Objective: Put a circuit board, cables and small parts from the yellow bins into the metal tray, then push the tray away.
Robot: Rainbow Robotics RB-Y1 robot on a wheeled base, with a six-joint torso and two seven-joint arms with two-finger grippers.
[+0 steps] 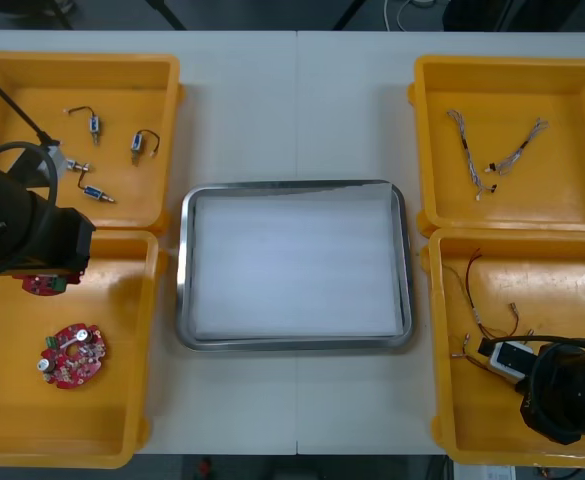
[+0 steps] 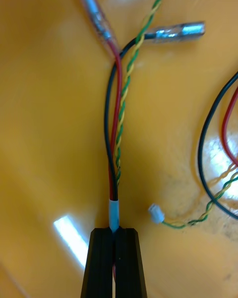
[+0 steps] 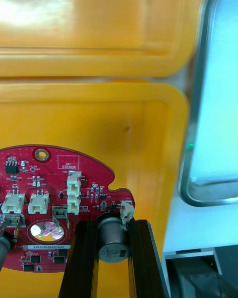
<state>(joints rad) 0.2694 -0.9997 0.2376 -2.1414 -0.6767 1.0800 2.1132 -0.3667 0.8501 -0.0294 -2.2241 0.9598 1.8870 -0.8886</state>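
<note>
Pinching the red-and-black cable [image 2: 113, 129] by its sleeved tip, the right hand [image 2: 115, 232] is closed tight in the tabletop's near right bin [image 1: 572, 300] — the tip may slip free. The left hand [image 3: 113, 223], over the near left bin [image 1: 122, 400], clamps a circuit board [image 3: 54, 188] by one cylinder [image 3: 112, 241] — it may swing.

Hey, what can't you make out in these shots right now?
Front view: the arm of the left hand covers most of its circuit board.
Front view: small metal parts, too small to identify.
Right wrist view: the right hand, in the near right bin, hides the cable end it pinches.
</note>
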